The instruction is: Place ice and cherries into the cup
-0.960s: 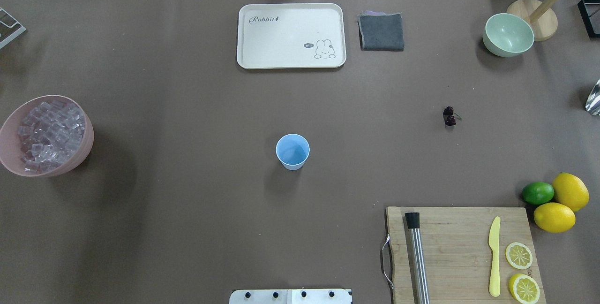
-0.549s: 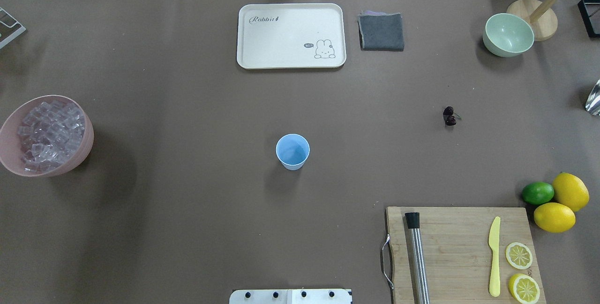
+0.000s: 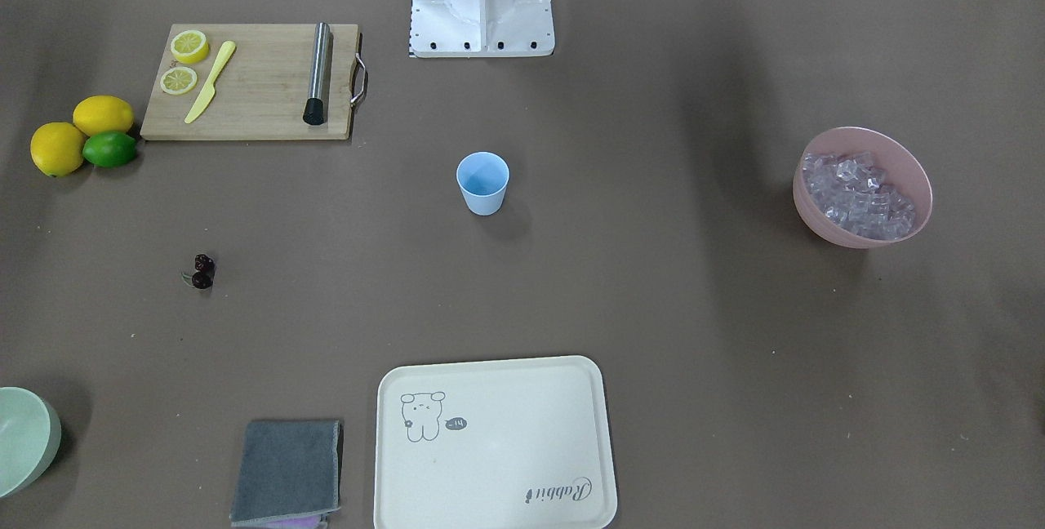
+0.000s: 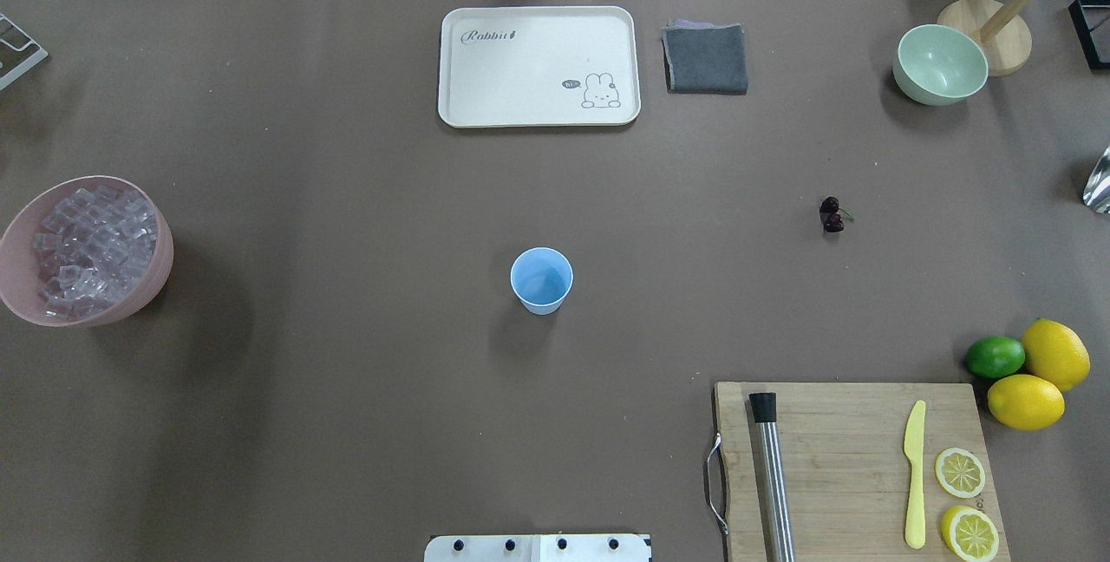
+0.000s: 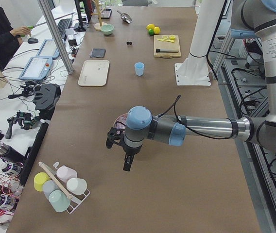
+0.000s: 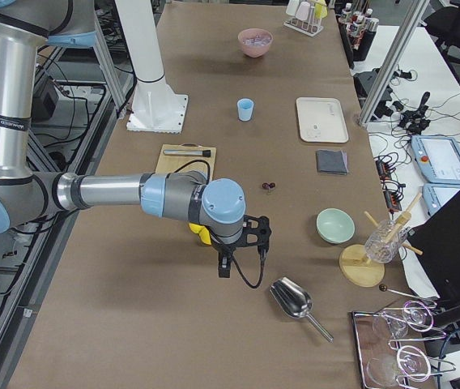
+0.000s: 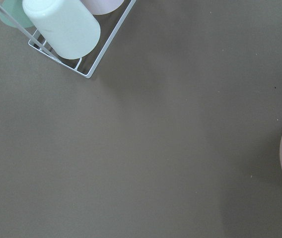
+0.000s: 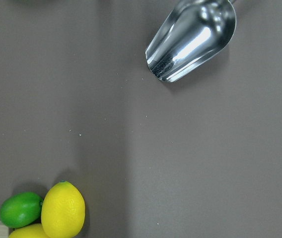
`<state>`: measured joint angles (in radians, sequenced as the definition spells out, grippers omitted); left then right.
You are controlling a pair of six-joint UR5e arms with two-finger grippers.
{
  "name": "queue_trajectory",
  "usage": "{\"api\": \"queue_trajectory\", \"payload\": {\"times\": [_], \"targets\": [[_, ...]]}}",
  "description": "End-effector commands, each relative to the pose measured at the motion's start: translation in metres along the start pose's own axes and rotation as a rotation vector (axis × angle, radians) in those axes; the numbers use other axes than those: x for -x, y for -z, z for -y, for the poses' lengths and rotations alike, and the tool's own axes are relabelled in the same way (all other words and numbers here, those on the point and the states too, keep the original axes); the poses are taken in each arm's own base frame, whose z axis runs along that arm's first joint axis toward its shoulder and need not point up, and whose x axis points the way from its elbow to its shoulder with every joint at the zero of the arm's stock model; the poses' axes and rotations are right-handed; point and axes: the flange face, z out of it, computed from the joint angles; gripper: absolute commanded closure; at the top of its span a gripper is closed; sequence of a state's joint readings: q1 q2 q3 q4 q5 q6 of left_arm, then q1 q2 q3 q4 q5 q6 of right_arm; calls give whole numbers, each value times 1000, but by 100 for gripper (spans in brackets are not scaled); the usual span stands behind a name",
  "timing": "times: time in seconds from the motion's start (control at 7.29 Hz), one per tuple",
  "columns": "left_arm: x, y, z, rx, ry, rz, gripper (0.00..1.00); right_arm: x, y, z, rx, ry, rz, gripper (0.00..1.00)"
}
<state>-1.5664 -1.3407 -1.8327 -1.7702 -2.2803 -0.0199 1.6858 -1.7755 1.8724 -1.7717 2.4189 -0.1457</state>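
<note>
Cup (image 4: 541, 280) upright, empty, centre of desk (image 4: 347, 154): reachable by either arm. Ice (image 4: 91, 254) left, cherries (image 4: 832, 215) right. Left end effector (image 5: 127, 164), right end effector (image 6: 224, 267): opening cannot tell.

cream tray (image 4: 520, 76) with folded grey cloth (image 4: 706, 59) just beside it. wooden cutting board (image 4: 850, 458) bears steel rod (image 4: 771, 480), yellow knife (image 4: 914, 475), two lemon slices (image 4: 960, 473). lime (image 4: 995, 356) touching two lemons (image 4: 1054, 354) near the board's corner.

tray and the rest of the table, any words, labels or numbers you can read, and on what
"Rabbit": script lettering in a corner of the tray.
Speech bubble by the rabbit drawing: too small to read.
No other readable text.
</note>
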Motion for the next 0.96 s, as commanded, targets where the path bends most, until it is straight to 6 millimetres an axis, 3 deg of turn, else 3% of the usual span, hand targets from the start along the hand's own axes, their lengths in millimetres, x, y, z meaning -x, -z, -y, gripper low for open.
{"api": "queue_trajectory", "payload": {"times": [0.0, 0.82], "targets": [[0, 0, 0, 1, 1, 1, 2, 2, 1, 0, -3, 2, 6, 0], [-10, 10, 12, -29, -26, -8, 2, 11, 8, 4, -19, 4, 18, 0]]}}
